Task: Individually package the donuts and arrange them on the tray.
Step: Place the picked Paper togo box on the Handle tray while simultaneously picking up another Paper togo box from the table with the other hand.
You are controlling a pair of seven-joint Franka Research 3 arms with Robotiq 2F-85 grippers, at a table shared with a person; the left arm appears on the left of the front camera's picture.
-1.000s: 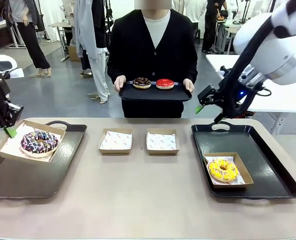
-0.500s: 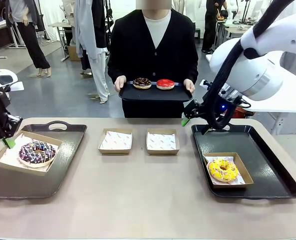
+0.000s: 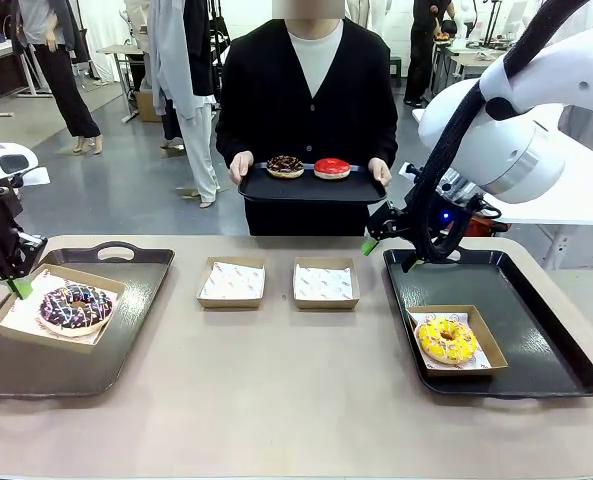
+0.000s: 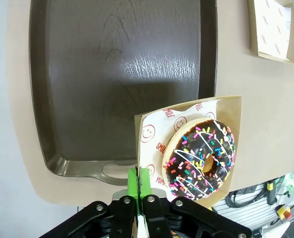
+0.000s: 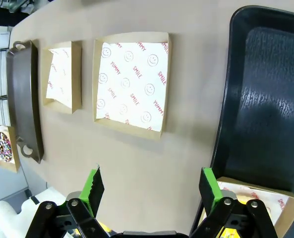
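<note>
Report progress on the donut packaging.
Done: yellow sprinkled donut boxed on the right black tray. In hand: left gripper shut on the brown cardboard box of the sprinkled chocolate donut, over the left tray. Left: glossy red donut and dark chocolate donut on the person's tray; two empty paper-lined boxes.

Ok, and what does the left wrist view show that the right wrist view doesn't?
Left wrist view, not the right: the left hand shut on the edge of a shallow brown cardboard box, with its dark chocolate ring donut and colourful sprinkles seen close up. Right wrist view, not the left: the right hand, open, and an empty paper-lined brown box beside the glossy black right-hand tray. Both: the dark left-hand tray, that boxed donut (tiny in the right wrist view) and the other empty box.
</note>
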